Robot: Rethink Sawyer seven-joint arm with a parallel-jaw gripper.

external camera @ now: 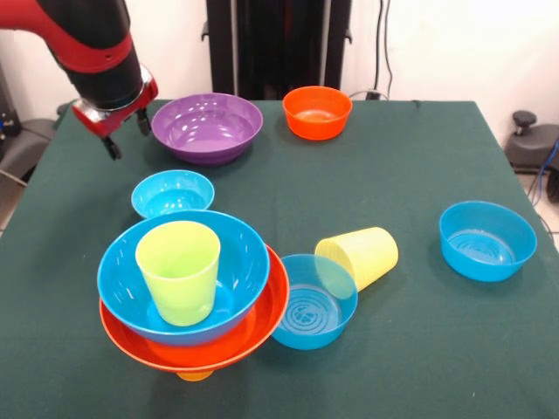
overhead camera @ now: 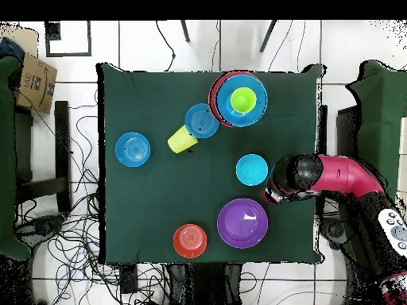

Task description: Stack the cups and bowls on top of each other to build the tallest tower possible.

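The tower stands at the front left: a large blue bowl (external camera: 236, 262) nested in a wider orange bowl (external camera: 262, 327) over an orange cup (external camera: 194, 376). A lime green cup (external camera: 179, 271) stands upright inside the blue bowl. The tower also shows in the overhead view (overhead camera: 258, 103). My gripper (external camera: 127, 135) is open and empty. It hangs at the far left, beside the large purple bowl (external camera: 207, 127) and behind the small blue bowl (external camera: 173, 193). The ribbed yellow cup (external camera: 360, 255) lies on its side, its mouth against a medium blue bowl (external camera: 310, 305).
A small orange bowl (external camera: 317, 111) sits at the far middle. Another medium blue bowl (external camera: 486, 240) sits alone at the right. In the overhead view my arm (overhead camera: 342, 176) reaches in over the table's right edge. Cables lie on the floor around the table.
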